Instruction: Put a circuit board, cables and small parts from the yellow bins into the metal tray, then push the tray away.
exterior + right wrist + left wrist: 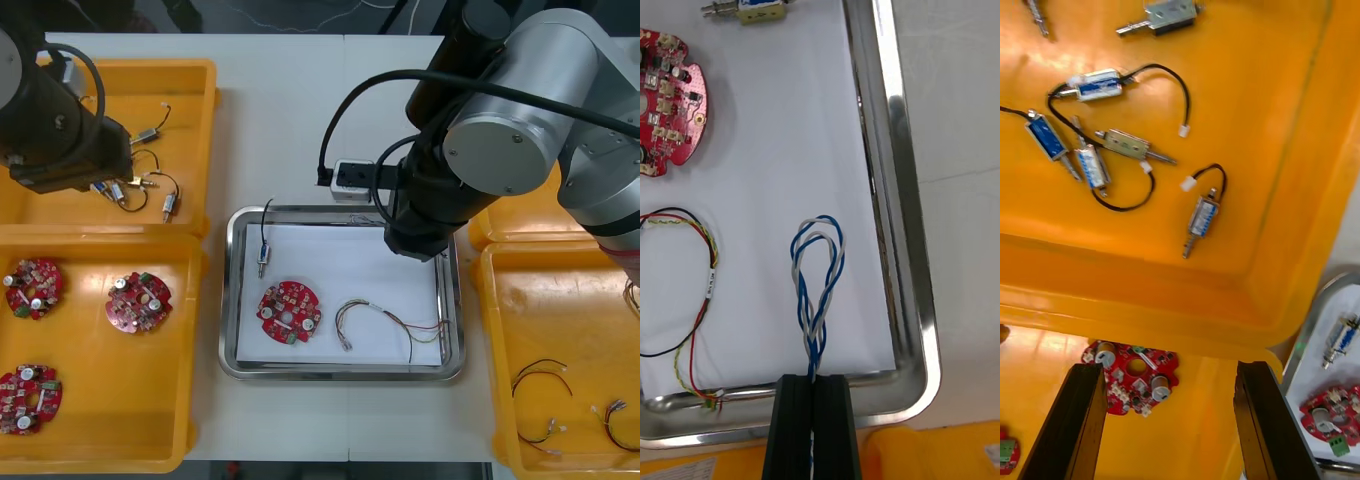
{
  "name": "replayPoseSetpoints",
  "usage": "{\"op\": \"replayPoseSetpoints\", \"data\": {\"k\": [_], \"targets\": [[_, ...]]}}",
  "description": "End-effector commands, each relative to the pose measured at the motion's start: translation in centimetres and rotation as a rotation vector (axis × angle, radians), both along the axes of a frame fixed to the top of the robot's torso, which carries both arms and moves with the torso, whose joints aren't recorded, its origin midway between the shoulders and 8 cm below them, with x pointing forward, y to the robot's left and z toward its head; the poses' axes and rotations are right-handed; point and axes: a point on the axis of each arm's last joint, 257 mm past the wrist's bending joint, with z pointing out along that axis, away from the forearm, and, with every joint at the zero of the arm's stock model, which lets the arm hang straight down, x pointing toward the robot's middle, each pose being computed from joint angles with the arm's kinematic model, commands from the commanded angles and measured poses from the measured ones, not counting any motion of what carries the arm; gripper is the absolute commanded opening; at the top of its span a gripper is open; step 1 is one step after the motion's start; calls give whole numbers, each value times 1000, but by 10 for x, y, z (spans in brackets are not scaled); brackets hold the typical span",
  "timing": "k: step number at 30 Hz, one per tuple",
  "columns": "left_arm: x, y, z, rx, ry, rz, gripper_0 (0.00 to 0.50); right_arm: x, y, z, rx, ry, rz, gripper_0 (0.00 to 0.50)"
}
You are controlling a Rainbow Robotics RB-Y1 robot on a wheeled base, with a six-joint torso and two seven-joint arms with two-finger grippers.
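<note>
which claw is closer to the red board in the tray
Right. The right claw hangs over the tray near the board; the left claw is over the left yellow bins.

Light table point(285, 110), pale top.
Left side: far left bin point(140, 66) and near left bin point(100, 385), both yellow, set edge to edge.
Right side: far right bin point(525, 218) and near right bin point(545, 310), also yellow, likewise edge to edge.
Metal tray point(232, 300) sits between the pairs, close to both.
Small white box point(352, 176) is the camera on the right arm.
</note>
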Motion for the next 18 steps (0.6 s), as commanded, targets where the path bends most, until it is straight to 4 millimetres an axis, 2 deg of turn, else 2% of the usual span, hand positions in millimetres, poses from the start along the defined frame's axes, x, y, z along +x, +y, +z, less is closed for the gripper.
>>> {"op": "replayPoseSetpoints", "data": {"k": [1,8,18], "targets": [[12,40,39,46,-65,44,500,4,18,9,-14,-32,89,0],[17,69,44,66,-48,45,500,5,23,-11,-72,-19,186,0],[19,67,32,75,-6,31,500,19,26,-46,-88,-35,168,0]]}}
